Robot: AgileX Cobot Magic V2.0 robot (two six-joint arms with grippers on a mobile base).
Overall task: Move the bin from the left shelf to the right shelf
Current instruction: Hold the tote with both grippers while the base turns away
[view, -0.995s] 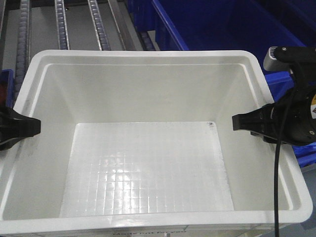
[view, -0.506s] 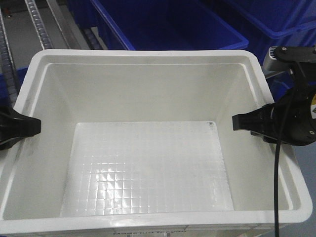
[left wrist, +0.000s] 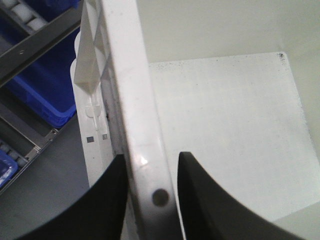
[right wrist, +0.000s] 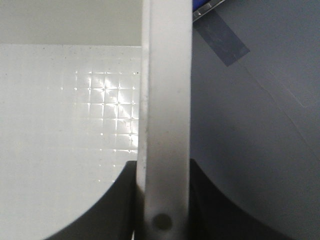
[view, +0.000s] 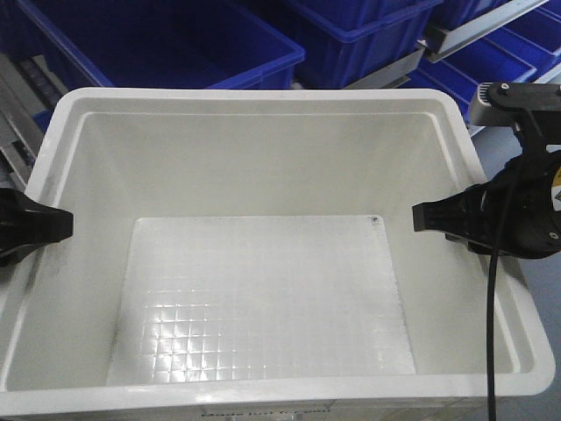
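front cam: high, tilted steeply down into bin (view: 263, 158), which fills frame; blue bins (view: 175, 44) across top.
L wrist cam: v. close, over left gripper (left wrist: 150, 200), along bin rim.
R wrist cam: same, over right gripper (right wrist: 162, 200).
shared: bin's grid floor, all 3 views.

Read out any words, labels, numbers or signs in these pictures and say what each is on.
Nothing legible.
Faint dark print on the white bin, outer near side by the bottom edge of the front view: too blurred to read.
Yellow sticker by the right gripper: cut off, unreadable.
Blue bins: no text shows.
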